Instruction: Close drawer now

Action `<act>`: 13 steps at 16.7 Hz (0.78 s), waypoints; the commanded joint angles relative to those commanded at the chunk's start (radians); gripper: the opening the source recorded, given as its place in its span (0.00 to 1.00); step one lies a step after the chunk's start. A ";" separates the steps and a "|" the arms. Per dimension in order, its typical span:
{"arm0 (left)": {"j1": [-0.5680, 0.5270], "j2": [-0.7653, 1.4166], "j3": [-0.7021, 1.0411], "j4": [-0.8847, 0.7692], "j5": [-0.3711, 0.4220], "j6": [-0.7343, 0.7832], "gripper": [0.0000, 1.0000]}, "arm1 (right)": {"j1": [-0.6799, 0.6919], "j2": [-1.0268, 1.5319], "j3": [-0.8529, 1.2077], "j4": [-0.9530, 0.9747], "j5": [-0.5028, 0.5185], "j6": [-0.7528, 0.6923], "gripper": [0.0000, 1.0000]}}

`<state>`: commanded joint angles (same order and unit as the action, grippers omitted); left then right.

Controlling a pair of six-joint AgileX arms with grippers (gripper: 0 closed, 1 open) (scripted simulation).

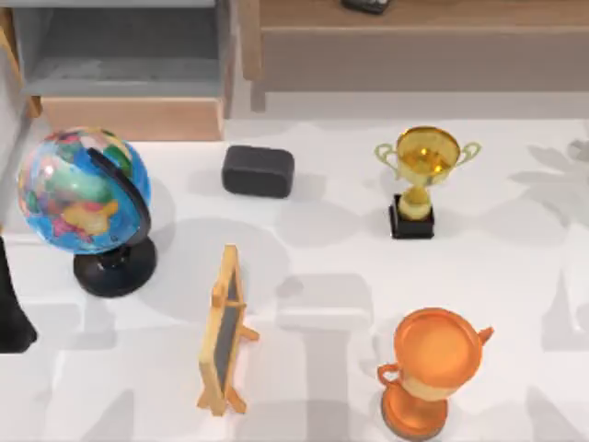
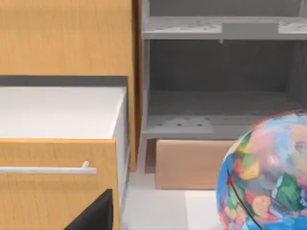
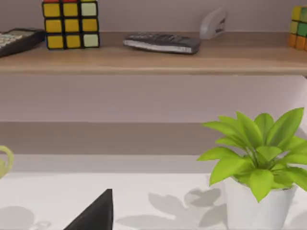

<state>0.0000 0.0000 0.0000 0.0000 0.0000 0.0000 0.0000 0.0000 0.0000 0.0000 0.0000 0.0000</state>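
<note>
drawer [image 1: 129,83] sits pulled out at the top view's far left, its inside white and its light-wood front panel fitted with a white handle. you can see the same wood front low in the left wrist view, left of the grey shelves. you cannot tell how either gripper stands: a dark shape at the top view's left edge is part of your left arm [image 1: 14,308], and each wrist view shows a black wedge at its lower edge. no writing can be read anywhere. the globe stands to the right of your left arm and the drawer front. a dark grey block [image 1: 258,170] lies to the right of the drawer front, a small wooden-framed blackboard [image 1: 224,331] stands mid-table, a gold trophy [image 1: 423,180] and an orange trophy [image 1: 431,373] stand to the right.
</note>
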 joint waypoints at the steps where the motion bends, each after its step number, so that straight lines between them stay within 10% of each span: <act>1: 0.000 0.000 0.000 0.000 0.000 0.000 1.00 | 0.000 0.000 0.000 0.000 0.000 0.000 1.00; 13: -0.228 0.650 0.260 0.421 -0.221 0.007 1.00 | 0.000 0.000 0.000 0.000 0.000 0.000 1.00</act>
<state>-0.2280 0.6501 0.2601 0.4210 -0.2208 0.0068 0.0000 0.0000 0.0000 0.0000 0.0000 0.0000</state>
